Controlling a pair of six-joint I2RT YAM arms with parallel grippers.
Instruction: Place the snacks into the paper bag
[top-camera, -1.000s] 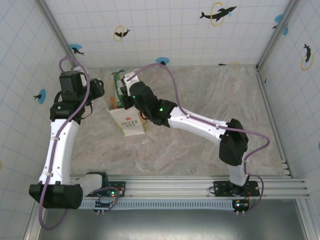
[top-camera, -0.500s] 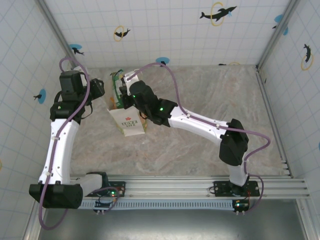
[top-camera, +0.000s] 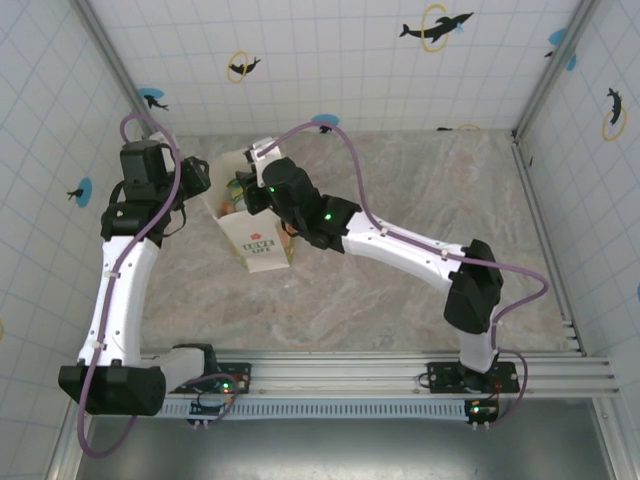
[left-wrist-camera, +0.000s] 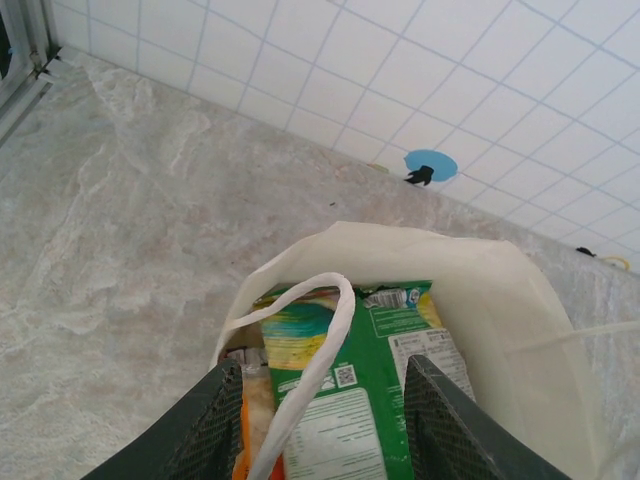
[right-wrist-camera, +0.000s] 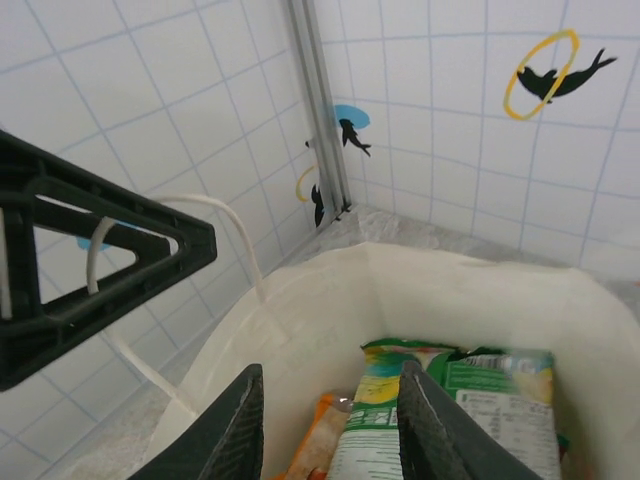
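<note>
Beneath right gripper (right-wrist-camera: 330, 385), snacks (right-wrist-camera: 480, 400) inside paper bag (right-wrist-camera: 400, 270)

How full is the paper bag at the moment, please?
Partly filled: a green packet and an orange packet stand inside the open paper bag.

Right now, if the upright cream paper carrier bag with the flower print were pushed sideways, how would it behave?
Probably tips rather than slides: the cream paper carrier bag stands tall on a narrow base. Its thin walls would likely crumple under a push. The glossy green snack packet inside may add slight steadying weight.
</note>
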